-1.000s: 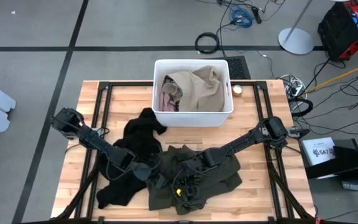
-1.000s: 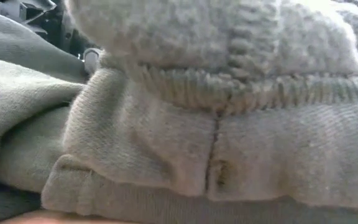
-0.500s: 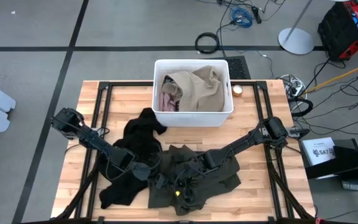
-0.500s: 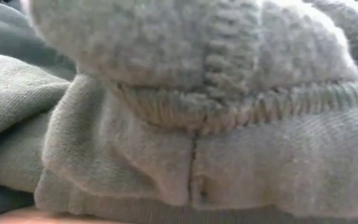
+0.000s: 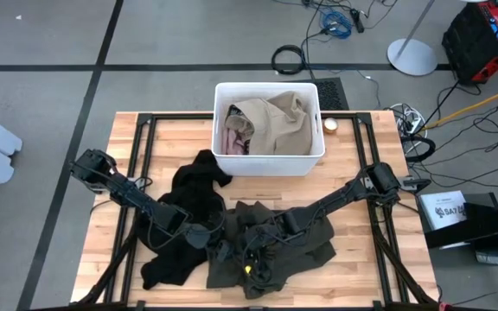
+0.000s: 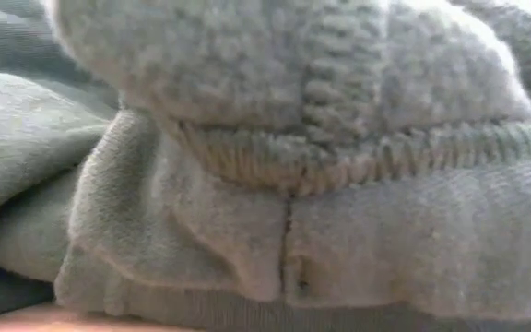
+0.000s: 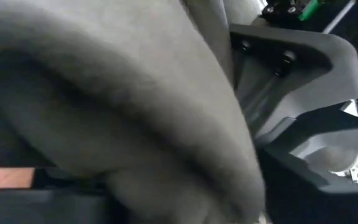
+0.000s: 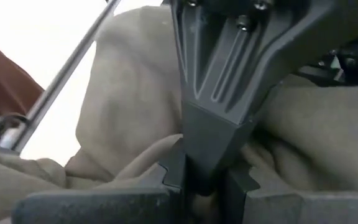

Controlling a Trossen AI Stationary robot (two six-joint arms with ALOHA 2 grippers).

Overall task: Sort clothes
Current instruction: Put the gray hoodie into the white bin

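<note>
High view first: the pale wooden slatted surface (image 5: 353, 259) on its black frame carries everything. Largest of the clothes is one dark olive-green fleece garment (image 5: 314, 246), crumpled at the near middle of the surface, with both hands buried in its folds. The low view is filled by this same garment's ribbed hem and seam (image 6: 289, 231), lying on the wood right at the camera.

One black fabric garment (image 5: 193, 186) sprawls just left of the olive one, touching its edge, and runs from near the bin's front wall toward the near edge; the left arm lies across it.

One white rectangular plastic bin (image 5: 314, 155) stands at the far middle, apart from the olive garment. Inside it lies one khaki-tan garment (image 5: 275, 125), filling most of the bin, and one pale pink garment (image 5: 234, 141) shows at the bin's left side, partly under the tan one.

That makes four garments countable here, two on the wood and two in the bin.

The left hand (image 5: 223, 252) sits at the olive garment's left edge, where it meets the black one; its wrist view shows fleece draped across the fingers, but I cannot tell how far apart they stand. The right hand (image 5: 251, 255) is just beside it, and its fingers (image 8: 197, 180) are pinched together on a fold of the olive fleece.
</note>
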